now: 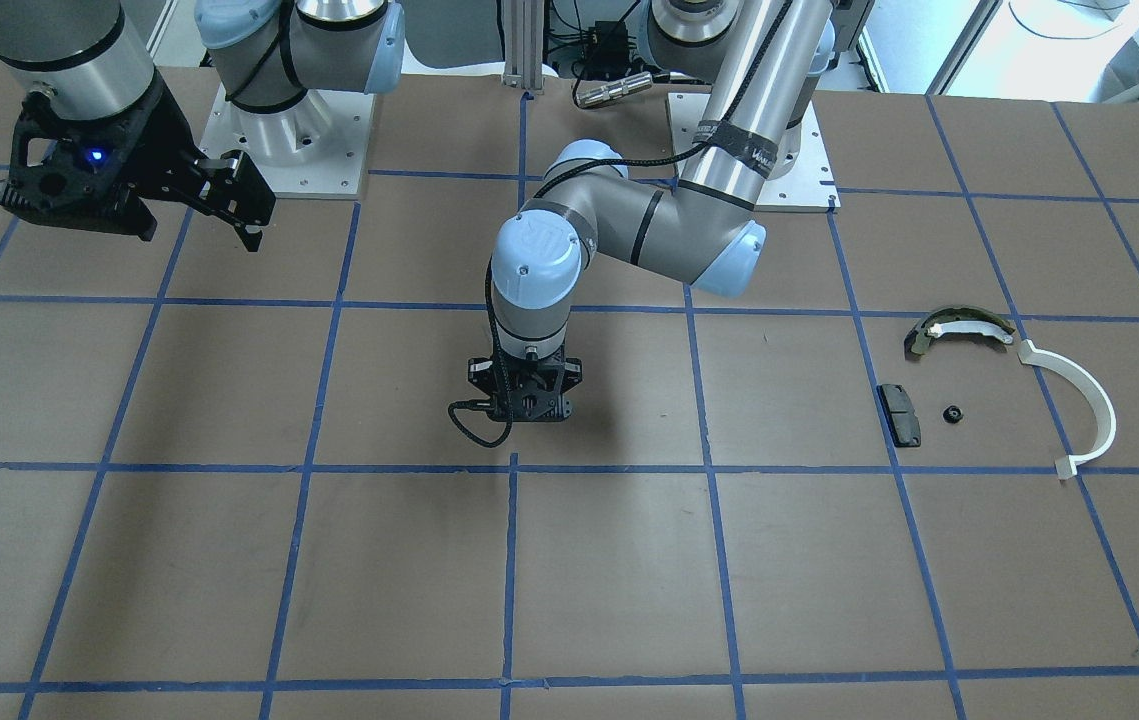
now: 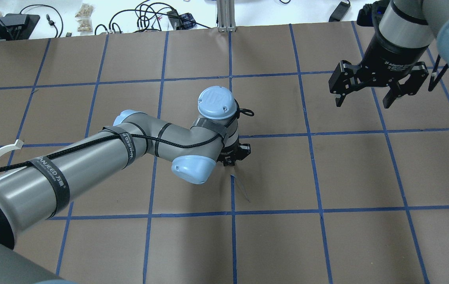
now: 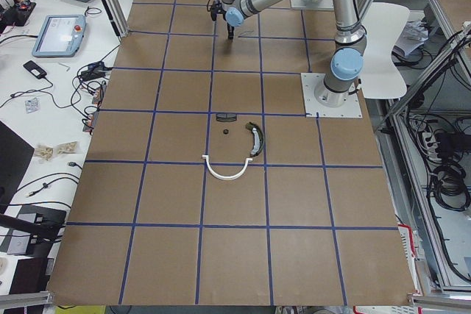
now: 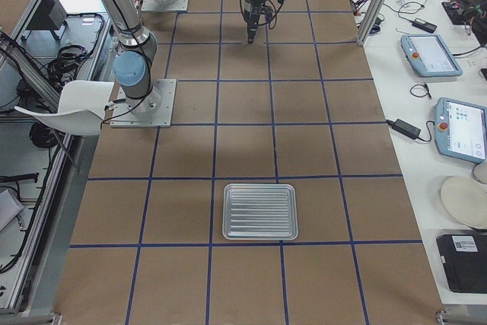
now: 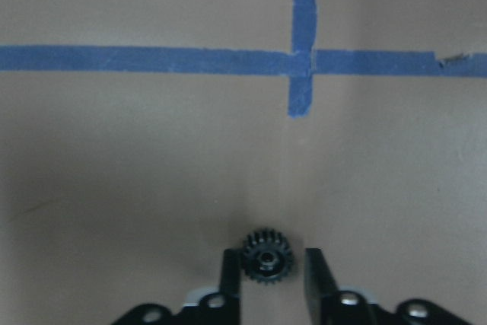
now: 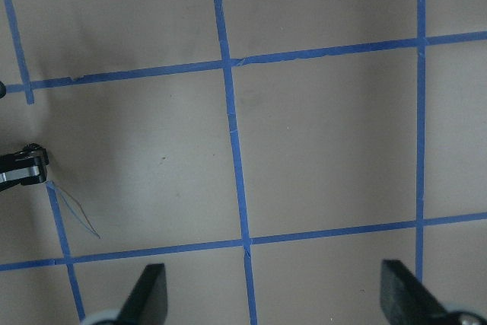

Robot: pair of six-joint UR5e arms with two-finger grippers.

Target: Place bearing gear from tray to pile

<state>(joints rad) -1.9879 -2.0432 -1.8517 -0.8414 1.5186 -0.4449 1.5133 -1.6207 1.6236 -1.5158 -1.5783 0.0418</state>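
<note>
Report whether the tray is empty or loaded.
Empty. The right-side view shows only the tray's bare ribbed floor, with nothing lying in it.

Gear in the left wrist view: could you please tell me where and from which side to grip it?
Pinch the gear across its toothed rim, coming straight down from above: its bore faces up, and the fingers of the left gripper flank it on either side.
</note>
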